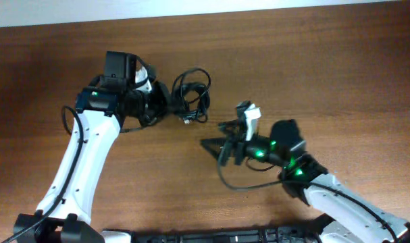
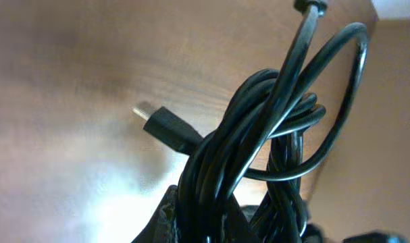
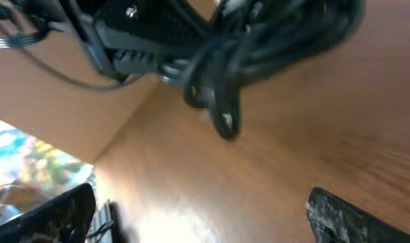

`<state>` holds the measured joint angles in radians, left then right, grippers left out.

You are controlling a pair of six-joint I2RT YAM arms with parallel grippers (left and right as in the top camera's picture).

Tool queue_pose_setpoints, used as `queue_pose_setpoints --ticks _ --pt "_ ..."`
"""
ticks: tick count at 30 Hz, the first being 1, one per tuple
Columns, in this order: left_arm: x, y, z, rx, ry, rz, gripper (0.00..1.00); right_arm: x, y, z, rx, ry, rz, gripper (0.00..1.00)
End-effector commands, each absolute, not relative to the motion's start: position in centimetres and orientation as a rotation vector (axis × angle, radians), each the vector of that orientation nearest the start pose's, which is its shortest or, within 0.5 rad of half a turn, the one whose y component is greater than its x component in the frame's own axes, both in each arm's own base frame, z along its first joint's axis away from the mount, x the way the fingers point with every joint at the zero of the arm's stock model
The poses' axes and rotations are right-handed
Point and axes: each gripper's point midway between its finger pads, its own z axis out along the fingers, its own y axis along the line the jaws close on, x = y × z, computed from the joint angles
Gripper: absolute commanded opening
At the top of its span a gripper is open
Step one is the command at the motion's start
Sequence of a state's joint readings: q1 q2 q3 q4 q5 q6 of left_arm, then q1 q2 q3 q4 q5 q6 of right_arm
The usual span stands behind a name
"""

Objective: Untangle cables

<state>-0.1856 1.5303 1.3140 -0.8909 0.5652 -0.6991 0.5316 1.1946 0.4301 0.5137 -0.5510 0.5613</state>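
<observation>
Grips the cables [image 1: 191,94] with the left claw [image 1: 161,102], clamped on the bundle's left edge, toward the far middle of the tabletop [image 1: 313,67]. Lays the bundle's long axis from the far side toward the near edge, with loops at the far end and a plug [image 1: 188,121] pointing nearward. Shows, from the left wrist, black cords twisted together and rising out of that claw. Holds the right claw [image 1: 215,144] spread apart, just beyond the bundle's near end, not touching.
</observation>
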Motion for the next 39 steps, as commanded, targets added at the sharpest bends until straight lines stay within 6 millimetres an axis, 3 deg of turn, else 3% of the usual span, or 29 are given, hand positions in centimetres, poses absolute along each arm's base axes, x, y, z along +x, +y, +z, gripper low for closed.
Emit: queue_pose_setpoints --ticks 1,3,4,9,11,13,15,16,20,23,24,25,26,27,28,31,33,35,36,37,39 --pt "32.5 -17.1 18.4 -0.710 2.797 -1.047 0.00 28.7 25.3 18.9 -0.208 1.861 0.987 0.93" --pt "31.7 -18.5 18.4 -0.659 2.824 -1.055 0.00 28.7 25.6 19.7 -0.197 1.821 0.981 0.76" --pt "31.3 -19.0 18.4 -0.635 2.837 -1.057 0.00 28.8 25.5 19.7 -0.185 1.820 0.969 0.73" --pt "30.3 -20.5 18.6 -0.575 2.868 -1.090 0.00 28.9 25.4 19.8 -0.180 1.816 0.965 0.05" --pt "29.8 -21.1 19.0 -0.558 2.879 -1.159 0.00 29.3 25.0 19.8 -0.155 1.812 0.940 0.04" --pt "29.3 -20.9 18.8 -0.475 2.899 -1.139 0.00 30.6 23.2 19.4 -0.056 1.814 0.829 0.04" --pt "29.4 -20.7 19.4 -0.192 2.850 -1.186 0.00 31.2 19.9 15.2 0.109 1.961 0.631 0.04" --pt "29.7 -20.3 19.6 -0.121 2.821 -1.187 0.00 30.8 19.4 13.7 0.160 2.025 0.615 0.04" --pt "30.6 -18.9 20.2 0.136 2.709 -1.191 0.00 30.7 15.8 10.5 0.368 2.147 0.556 0.04" --pt "31.4 -17.6 20.2 0.109 2.686 -1.169 0.00 30.8 13.6 10.2 0.415 2.172 0.509 0.04" --pt "32.4 -16.5 20.4 0.069 2.656 -1.157 0.00 30.3 11.9 9.6 0.457 2.206 0.457 0.04" --pt "33.5 -15.4 20.6 -0.062 2.644 -1.165 0.00 29.9 11.2 9.7 0.473 2.220 0.461 0.08" --pt "34.0 -14.8 20.7 -0.163 2.640 -1.177 0.00 29.6 12.1 10.4 0.440 2.225 0.540 0.27" --pt "34.4 -14.6 20.8 -0.228 2.635 -1.189 0.00 29.0 14.5 11.7 0.312 2.225 0.686 0.46" --pt "34.7 -14.7 21.0 -0.256 2.622 -1.198 0.00 28.1 16.9 12.8 0.181 2.226 0.837 0.54" --pt "34.7 -14.7 21.0 -0.633 2.650 -1.278 0.00 26.5 20.4 14.3 0.017 2.215 1.092 0.56" --pt "34.0 -14.7 20.7 -1.047 2.665 -1.328 0.00 26.9 23.2 18.0 -0.112 2.035 1.208 0.53" --pt "33.1 -14.7 20.3 -1.290 2.672 -1.329 0.00 26.9 25.1 19.9 -0.111 1.942 1.284 0.53" --pt "33.0 -14.9 20.2 -1.320 2.673 -1.331 0.00 27.4 25.6 19.6 0.010 1.954 1.310 0.53" --pt "32.5 -15.9 20.3 -1.361 2.688 -1.338 0.00 28.2 25.9 17.4 0.249 2.020 1.317 0.50" --pt "32.0 -16.9 20.3 -1.356 2.715 -1.340 0.00 29.1 26.4 16.3 0.321 2.010 1.305 0.42"
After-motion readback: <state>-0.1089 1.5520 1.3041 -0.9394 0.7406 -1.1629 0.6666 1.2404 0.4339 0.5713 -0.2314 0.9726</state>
